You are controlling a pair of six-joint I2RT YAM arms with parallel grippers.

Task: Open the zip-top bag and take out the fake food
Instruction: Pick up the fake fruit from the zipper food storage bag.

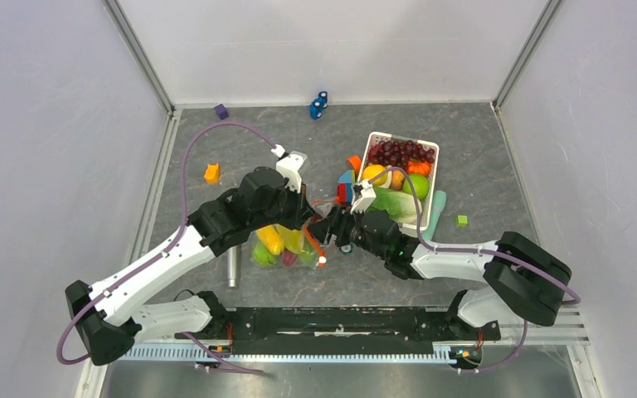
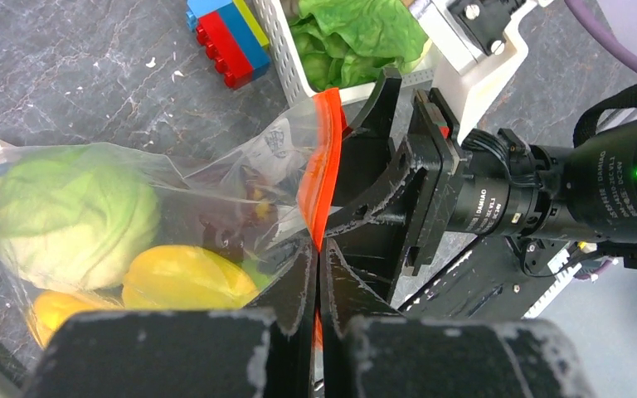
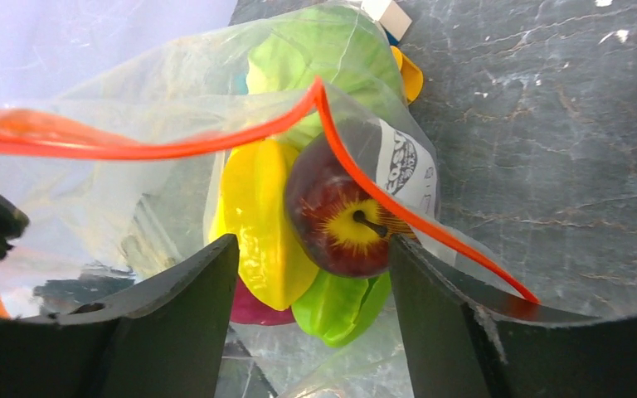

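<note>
Left tool (image 2: pixel 316 259) clenched on the orange strip (image 2: pixel 321 149) of the bag (image 2: pixel 216 178) — bag just beyond it, on the counter (image 2: pixel 66 75). Right tool (image 3: pixel 313 249) released, spread wide — bag mouth gapes just ahead, food (image 3: pixel 259 207) inside.

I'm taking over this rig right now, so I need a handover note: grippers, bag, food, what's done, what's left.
Left gripper: shut on the zip-top bag at its red-orange zipper strip.
Right gripper: open, fingers either side of the bag's end, gripping nothing.
Bag lies on the table between the arms, near the white basket.
Fake food: some is inside the bag, more in the white basket.
Done: strip gripped; whether the zipper has parted is unclear.
Left: open it fully, take the food out.
</note>
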